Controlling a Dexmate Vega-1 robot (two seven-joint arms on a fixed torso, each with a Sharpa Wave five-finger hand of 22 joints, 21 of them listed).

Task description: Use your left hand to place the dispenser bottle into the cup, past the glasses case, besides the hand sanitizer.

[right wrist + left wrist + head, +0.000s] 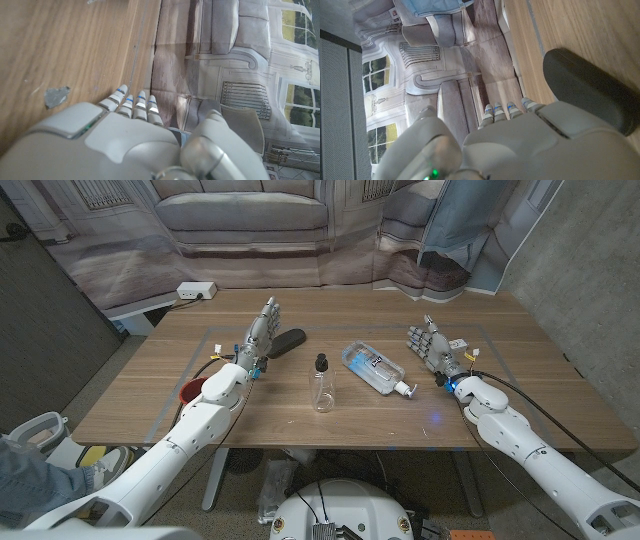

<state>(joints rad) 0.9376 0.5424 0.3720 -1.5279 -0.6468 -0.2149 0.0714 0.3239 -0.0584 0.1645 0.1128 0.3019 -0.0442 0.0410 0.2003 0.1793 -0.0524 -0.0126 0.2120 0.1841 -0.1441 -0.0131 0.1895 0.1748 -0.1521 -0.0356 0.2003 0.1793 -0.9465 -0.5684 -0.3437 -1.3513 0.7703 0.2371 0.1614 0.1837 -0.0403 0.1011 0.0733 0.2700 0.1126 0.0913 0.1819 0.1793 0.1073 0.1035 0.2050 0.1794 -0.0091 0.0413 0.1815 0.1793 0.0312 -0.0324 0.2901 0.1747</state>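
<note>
Behind the wooden worktop (400, 415) hangs a printed backdrop of a sofa and panelled walls, with a white power strip (196, 290) on a ledge at the far left corner. From the head view, the dispenser bottle (321, 383), clear with a black pump top, stands upright near the middle of the worktop, touched by nothing. Just to its right the hand sanitizer (375, 367) lies on its side, its white nozzle pointing toward the near edge. A dark glasses case (284, 341) lies farther back and to the left. The red cup (192, 391) sits low at the left, mostly hidden by the left forearm, so I cannot say how it stands. The left hand (258, 335) waits beside the glasses case, fingers reaching away from the robot, stretched out and holding nothing; it looks parked at rest, well apart from the bottle, so the reach for the bottle has not begun. The right hand (432, 347) stands likewise on the far right, fingers loose and empty, out of the left arm's way.

Along the left wrist view, the back of the left hand points at the backdrop, with the glasses case (590, 87) close alongside it on the wood, fingers (499, 111) straight.

Over in the right wrist view, the right hand (125, 132) hovers over bare wood, fingers (135, 103) extended and empty.
</note>
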